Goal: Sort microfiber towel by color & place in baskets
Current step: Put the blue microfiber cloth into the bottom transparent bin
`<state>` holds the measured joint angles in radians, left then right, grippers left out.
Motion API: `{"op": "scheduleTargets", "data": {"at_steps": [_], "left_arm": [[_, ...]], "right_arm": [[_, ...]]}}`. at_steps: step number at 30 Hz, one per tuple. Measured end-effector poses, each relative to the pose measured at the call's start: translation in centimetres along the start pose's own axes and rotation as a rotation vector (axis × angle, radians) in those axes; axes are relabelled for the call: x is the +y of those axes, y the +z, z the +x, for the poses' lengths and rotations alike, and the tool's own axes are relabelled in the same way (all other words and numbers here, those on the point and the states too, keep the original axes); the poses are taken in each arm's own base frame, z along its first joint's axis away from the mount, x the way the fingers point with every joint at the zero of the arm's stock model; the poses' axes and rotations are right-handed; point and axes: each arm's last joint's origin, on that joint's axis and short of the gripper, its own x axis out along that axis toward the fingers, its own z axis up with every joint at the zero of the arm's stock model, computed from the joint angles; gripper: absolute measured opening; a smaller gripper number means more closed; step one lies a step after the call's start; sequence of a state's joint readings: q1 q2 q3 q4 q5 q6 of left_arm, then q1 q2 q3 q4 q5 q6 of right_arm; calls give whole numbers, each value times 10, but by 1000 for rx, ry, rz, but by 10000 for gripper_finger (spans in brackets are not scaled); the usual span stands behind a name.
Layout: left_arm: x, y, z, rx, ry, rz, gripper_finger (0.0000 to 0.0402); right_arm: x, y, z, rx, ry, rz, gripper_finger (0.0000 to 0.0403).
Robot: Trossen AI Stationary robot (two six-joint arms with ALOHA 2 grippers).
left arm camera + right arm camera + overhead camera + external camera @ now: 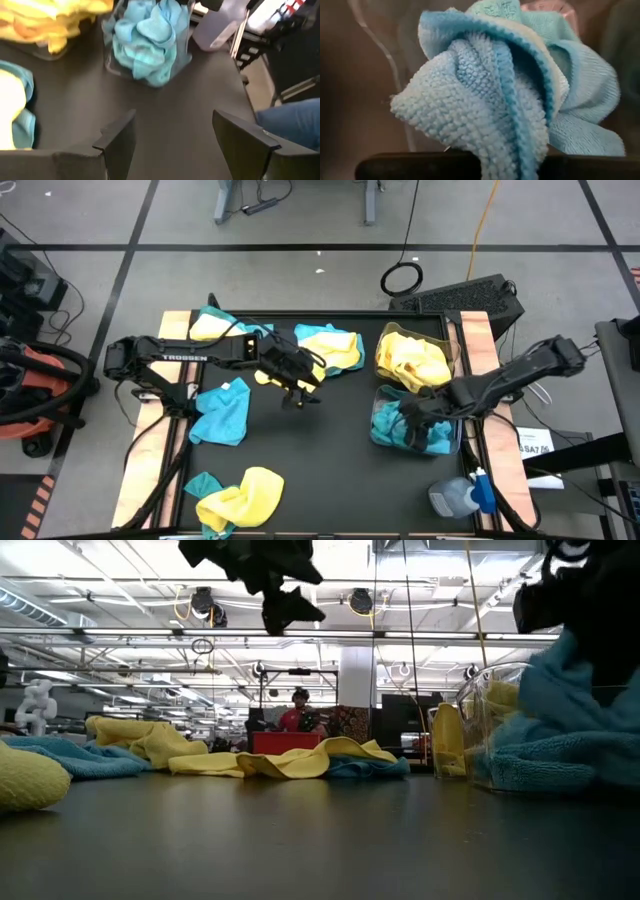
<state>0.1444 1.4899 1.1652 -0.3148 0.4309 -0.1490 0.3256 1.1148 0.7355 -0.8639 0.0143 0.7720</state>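
The right gripper (412, 420) is down in the teal basket (455, 448), its fingers pinched on a teal towel (490, 100) that bunches up directly ahead of them; in my judgement it is there to lodge this cloth on the pile of the same colour before letting go. The yellow basket (452, 345) stands just beyond it, holding only yellow cloths (410, 358), so the colour split is being kept. The left gripper (295, 395) hangs over bare table with its fingers spread and nothing between them, well apart from both baskets, apparently between picks. Unsorted towels lie around it: a teal one (222, 412) beside its arm, a mixed yellow-and-teal heap (330, 345) just behind it, and another pair (240, 498) at the near edge. The held cloth shows a coarse looped pile and a stitched hem.
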Motion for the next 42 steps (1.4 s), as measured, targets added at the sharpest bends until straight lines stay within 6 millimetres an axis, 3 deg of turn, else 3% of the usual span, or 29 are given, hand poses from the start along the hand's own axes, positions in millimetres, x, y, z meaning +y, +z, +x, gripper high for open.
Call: {"op": "scheduleTargets", "data": {"at_steps": [10,15,19,26,32,42], "left_arm": [[-3,-10,1,97,-2,24,262],[-5,-11,2,102,-8,29,262],[-8,-14,3,130,-13,23,262],[-16,-20,5,186,-75,11,262],[-23,-24,7,224,-103,14,262],[-27,-25,8,234,-118,14,262]], "right_arm": [[0,-1,46,44,-53,4,20],[2,1,55,56,-64,5,23],[3,2,54,43,-40,16,51],[2,0,39,6,24,67,153],[5,4,11,-58,89,81,223],[14,13,-39,-122,136,21,229]]}}
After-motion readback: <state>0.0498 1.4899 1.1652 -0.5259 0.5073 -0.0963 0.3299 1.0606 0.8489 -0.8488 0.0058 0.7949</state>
